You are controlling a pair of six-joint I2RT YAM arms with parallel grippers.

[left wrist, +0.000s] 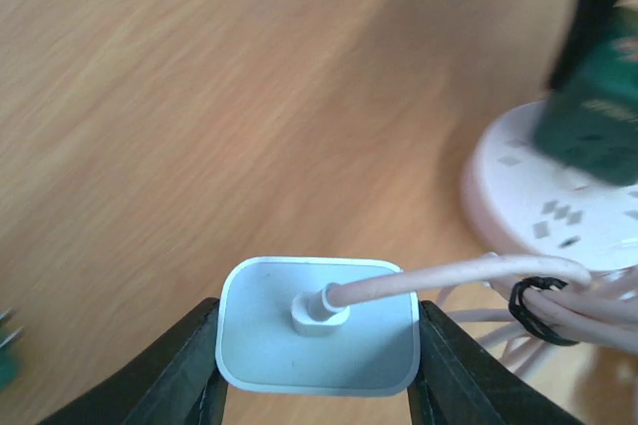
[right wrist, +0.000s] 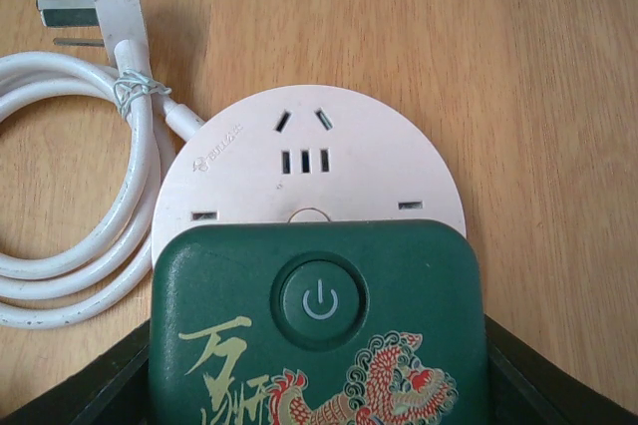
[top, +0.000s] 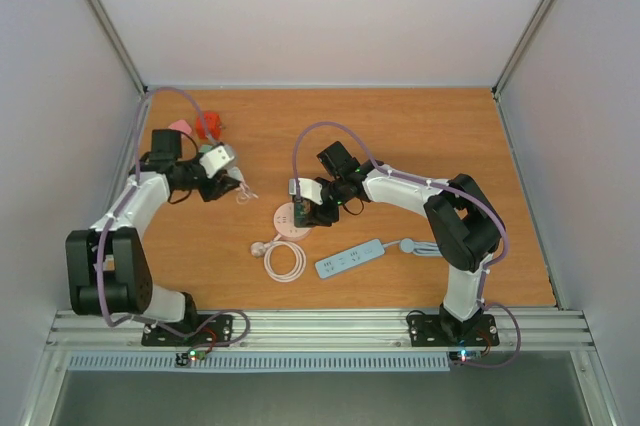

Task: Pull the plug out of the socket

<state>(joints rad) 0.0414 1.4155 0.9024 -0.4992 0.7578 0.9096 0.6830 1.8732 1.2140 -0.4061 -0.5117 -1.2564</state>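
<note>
While right tool [right wrist: 317, 385] clamps green plug [right wrist: 317, 330] over round socket [right wrist: 299, 146], bare tabletop [right wrist: 528, 66] beyond.

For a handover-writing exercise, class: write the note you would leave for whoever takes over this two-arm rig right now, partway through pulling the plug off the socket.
Left gripper: shut on the white charger, held apart from the socket, with its cable plugged in.
Right gripper: shut on the green switch plug, which sits over the near half of the round pink socket.
Done: the white charger is off the socket.
Left: the views do not show whether the green switch plug's pins are out. Check this, and if they are seated, pull it straight up.
</note>
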